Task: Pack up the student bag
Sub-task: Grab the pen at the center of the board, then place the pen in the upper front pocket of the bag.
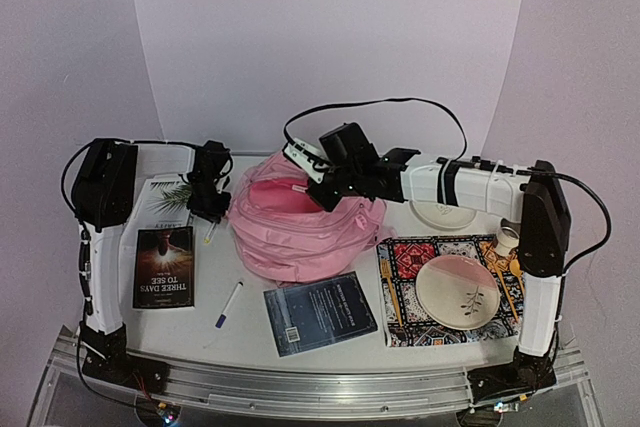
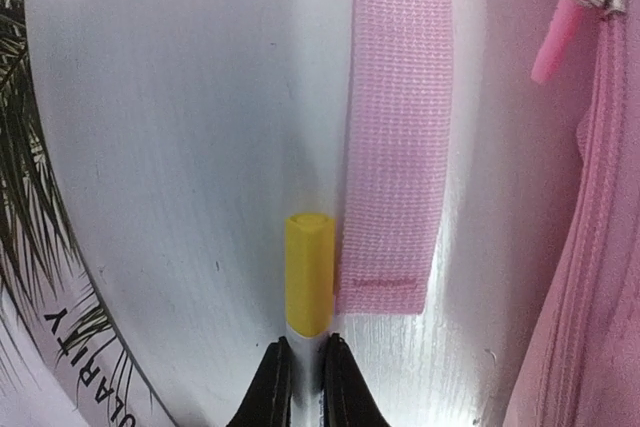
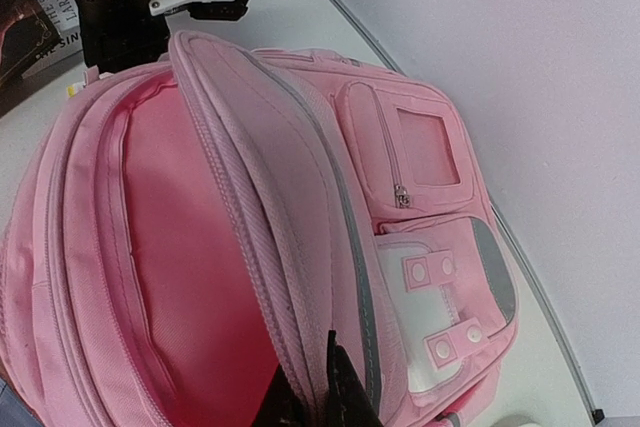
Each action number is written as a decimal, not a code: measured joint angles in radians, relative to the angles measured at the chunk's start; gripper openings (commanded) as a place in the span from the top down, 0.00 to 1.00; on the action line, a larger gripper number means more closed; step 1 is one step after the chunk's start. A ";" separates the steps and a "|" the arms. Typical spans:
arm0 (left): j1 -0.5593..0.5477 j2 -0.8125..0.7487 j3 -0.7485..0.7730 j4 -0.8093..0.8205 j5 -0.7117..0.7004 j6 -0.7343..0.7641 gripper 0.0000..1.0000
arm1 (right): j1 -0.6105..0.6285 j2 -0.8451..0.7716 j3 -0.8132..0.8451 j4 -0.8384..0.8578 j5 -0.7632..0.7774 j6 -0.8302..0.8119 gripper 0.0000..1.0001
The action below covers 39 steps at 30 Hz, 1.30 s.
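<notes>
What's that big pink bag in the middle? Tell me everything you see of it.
A soft pink fabric backpack lies on the table, main zip open, showing a pink lining. Its front has zipped pockets and a pale panel with snaps. The right claw pinches the open flap's edge; a strap end lies flat beside a yellow-capped marker.

Left arm point(image 1: 102, 287), left side of the top view: white tubular links joined by boxy black joint housings, with a black base block at lower left. Right arm point(image 1: 540, 297), right side: same white-and-black build, with a black band round the white link at centre right. A thin black cable point(image 1: 380, 101) arcs across upper centre; a second loops at upper left. Left gripper point(image 2: 307, 347) and right gripper point(image 3: 312, 372): black fingers point(image 2: 270, 392) tapering to narrow tips, bottom centre of each wrist view.
</notes>
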 measured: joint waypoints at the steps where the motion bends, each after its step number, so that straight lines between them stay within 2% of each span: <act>1: 0.000 -0.012 -0.008 0.002 0.001 0.002 1.00 | 0.000 0.000 0.000 0.000 0.000 0.000 1.00; 6: 0.000 -0.132 -0.079 0.044 0.014 0.018 1.00 | 0.000 0.000 0.001 -0.003 0.000 0.000 1.00; 13: -0.019 -0.395 -0.261 0.182 0.035 0.083 1.00 | 0.000 0.000 0.005 -0.004 0.002 0.000 1.00; 22: -0.169 -0.808 -0.599 0.467 0.088 0.296 1.00 | 0.000 0.000 0.015 -0.012 0.000 0.004 1.00; 30: -0.213 -0.985 -0.767 0.664 0.183 0.554 1.00 | 0.000 0.000 0.016 -0.012 -0.011 0.018 1.00; 39: -0.267 -0.975 -0.785 0.786 0.269 0.869 1.00 | 0.000 0.000 0.016 -0.012 -0.021 0.027 1.00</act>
